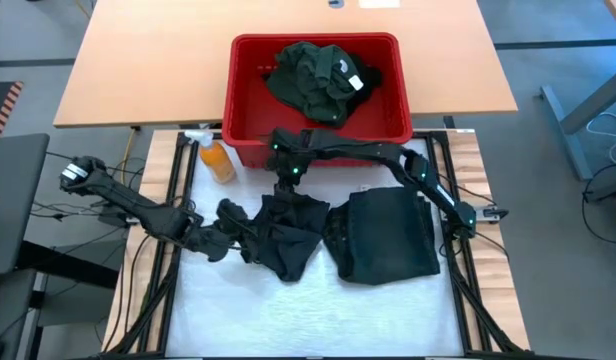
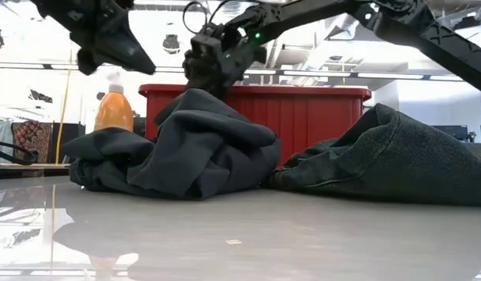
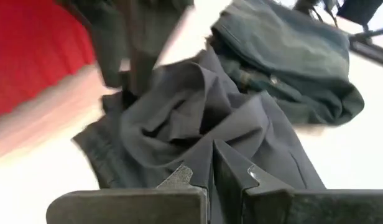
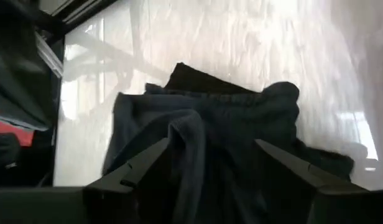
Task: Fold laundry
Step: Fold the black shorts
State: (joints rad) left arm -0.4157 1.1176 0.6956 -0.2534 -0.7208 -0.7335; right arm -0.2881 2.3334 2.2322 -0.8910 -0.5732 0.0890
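Note:
A crumpled black garment (image 1: 288, 235) (image 2: 178, 148) lies on the white table top, bunched up into a peak at its far end. My right gripper (image 1: 288, 175) (image 4: 210, 162) is open right over that peak, fingers either side of a raised fold. My left gripper (image 1: 233, 227) (image 3: 211, 171) is shut and hovers off the table at the garment's left side, touching nothing. A folded dark green garment (image 1: 388, 235) (image 2: 397, 156) rests flat to the right. A green shirt with a white label (image 1: 313, 80) lies in the red basket. My right gripper comes from above, pointing down, its open fingers (image 4: 142, 165) on either side of the black garment's raised fold (image 4: 191, 134) at its far end. Whether the fingers touch the cloth I cannot tell. The garment rests on the table.
The red basket (image 1: 238, 90) (image 2: 303, 109) stands at the table's far edge, just behind my right gripper. An orange bottle (image 1: 216, 160) (image 2: 114, 109) stands left of it. Bare white table surface (image 1: 288, 320) lies toward the near edge.

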